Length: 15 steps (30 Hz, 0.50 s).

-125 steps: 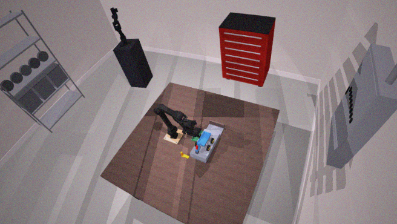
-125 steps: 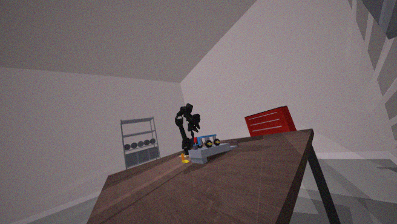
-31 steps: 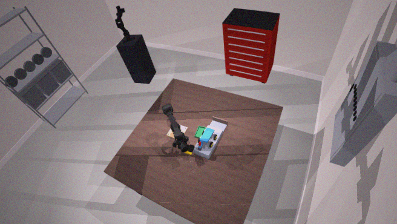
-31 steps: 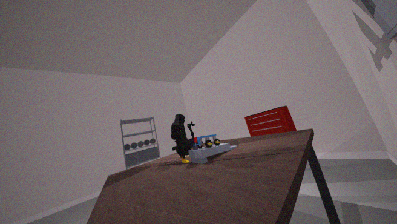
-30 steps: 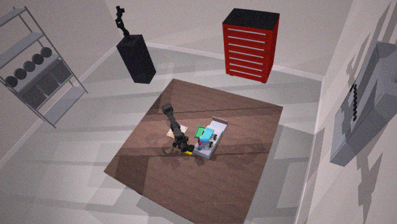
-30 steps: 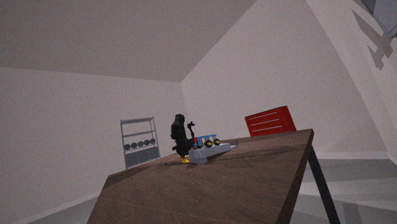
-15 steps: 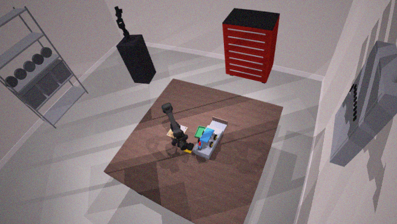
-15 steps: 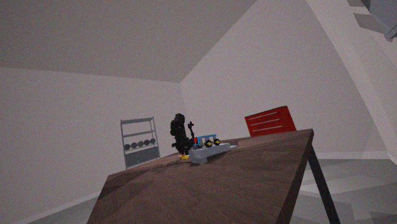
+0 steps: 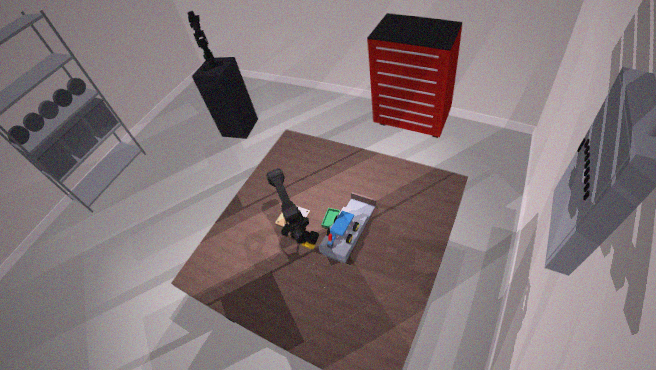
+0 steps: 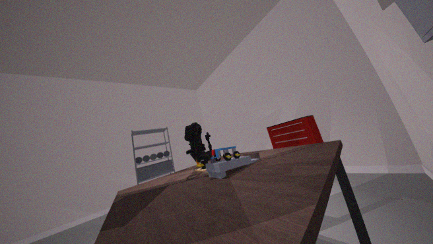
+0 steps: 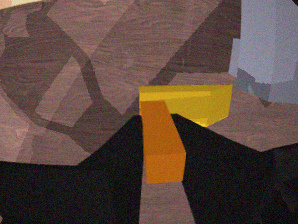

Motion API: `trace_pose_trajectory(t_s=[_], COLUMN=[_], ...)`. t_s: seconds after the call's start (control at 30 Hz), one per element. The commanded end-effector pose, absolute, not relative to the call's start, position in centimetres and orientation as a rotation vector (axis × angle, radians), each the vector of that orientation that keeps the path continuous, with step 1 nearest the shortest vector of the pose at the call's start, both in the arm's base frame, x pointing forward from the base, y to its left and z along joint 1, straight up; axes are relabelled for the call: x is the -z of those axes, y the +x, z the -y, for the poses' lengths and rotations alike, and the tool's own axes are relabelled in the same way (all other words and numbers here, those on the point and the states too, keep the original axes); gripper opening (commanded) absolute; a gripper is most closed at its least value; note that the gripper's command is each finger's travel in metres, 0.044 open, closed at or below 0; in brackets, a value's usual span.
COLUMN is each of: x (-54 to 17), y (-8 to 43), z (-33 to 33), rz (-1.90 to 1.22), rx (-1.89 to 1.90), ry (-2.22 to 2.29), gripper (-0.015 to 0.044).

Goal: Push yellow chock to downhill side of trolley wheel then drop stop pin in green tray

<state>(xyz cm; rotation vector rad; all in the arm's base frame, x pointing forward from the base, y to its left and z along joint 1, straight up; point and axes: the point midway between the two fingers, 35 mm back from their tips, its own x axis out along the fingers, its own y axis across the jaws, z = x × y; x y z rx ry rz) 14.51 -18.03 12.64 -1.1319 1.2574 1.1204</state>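
My gripper (image 9: 306, 242) (image 10: 200, 161) (image 11: 154, 123) is shut on the orange handle of the yellow chock (image 9: 310, 246) (image 10: 199, 165) (image 11: 202, 102), to the left of the ramp's uphill end. I cannot tell whether the chock touches the table; its black base is not visible. The blue trolley (image 9: 342, 223) (image 10: 225, 149) stands on the grey ramp (image 9: 361, 207) (image 10: 218, 169) (image 11: 265, 45). The red-headed stop pin (image 9: 330, 237) (image 10: 213, 152) is upright at the trolley's uphill end. The green tray (image 9: 330, 218) lies left of the ramp, beside the trolley.
The arm reaches in from the back left over the brown table (image 9: 390, 280) (image 10: 185, 201). A pale sheet (image 9: 281, 220) lies under the arm, left of the green tray. The ramp has a raised board (image 9: 363, 199) at its low end. The red cabinet and shelves stand off the table.
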Motion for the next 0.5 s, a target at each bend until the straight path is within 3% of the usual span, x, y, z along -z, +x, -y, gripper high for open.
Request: trace_pose_trajectory(t_s=[0.0, 0.47], x=[-14.1, -18.5], y=[14.5, 14.5], z=[18.1, 18.2], rz=[-1.262, -1.262], rx=[-1.115, -1.115], ry=[-1.136, -1.136], gripper=[0.0000, 0.0000])
